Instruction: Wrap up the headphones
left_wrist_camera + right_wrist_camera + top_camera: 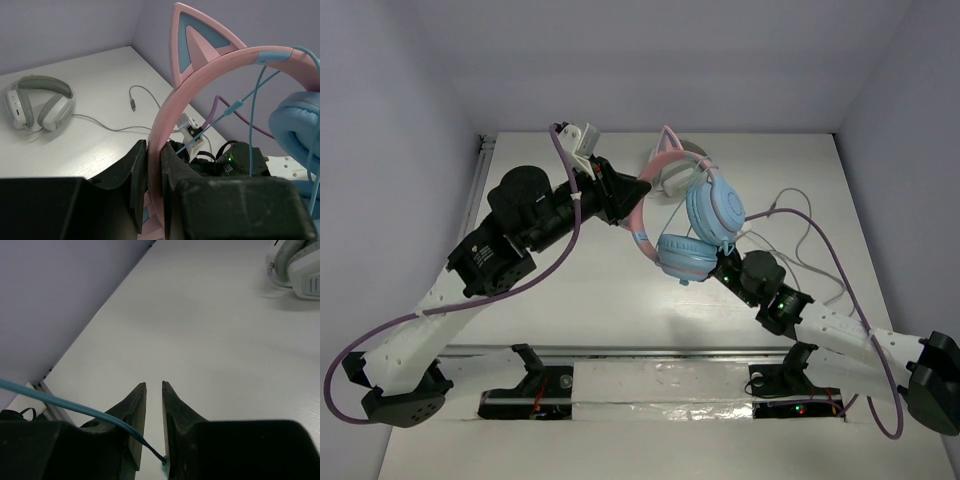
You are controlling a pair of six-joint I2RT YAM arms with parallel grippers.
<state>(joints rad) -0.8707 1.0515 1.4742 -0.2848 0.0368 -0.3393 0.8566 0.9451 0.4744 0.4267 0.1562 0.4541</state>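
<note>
left wrist view puts the left pincer in the foreground. its two black fingers are drawn in tight on the arch of the pink plastic headband, with no gap showing at either side. that firm hold carries the over-ear headphones, with their round light-blue ear cups and pink cat ears. they sit up over the middle of the white desk and appear to be lifted off it. this leaves the band free all round for a cord to pass.

the right pincer is nearly closed, with only a narrow slit between the fingertips. the thin light-blue cable crosses its left finger and enters that slit low down. it seems to lie loose there, though the exact contact is hard to see. from above, this pincer sits just below the lower ear cup, close enough to lead the cord around the set.

further out, loops of the same cable hang slack across the band and past the padded ear cup, not yet laid snug. my judgement is that wrapping is under way but far from finished. the next turn needs steady tension, or the thin cord may slip out.

at the far side of the desk lie white-and-grey headphones, with their grey cable trailing away. they are well apart from both pincers.
</note>
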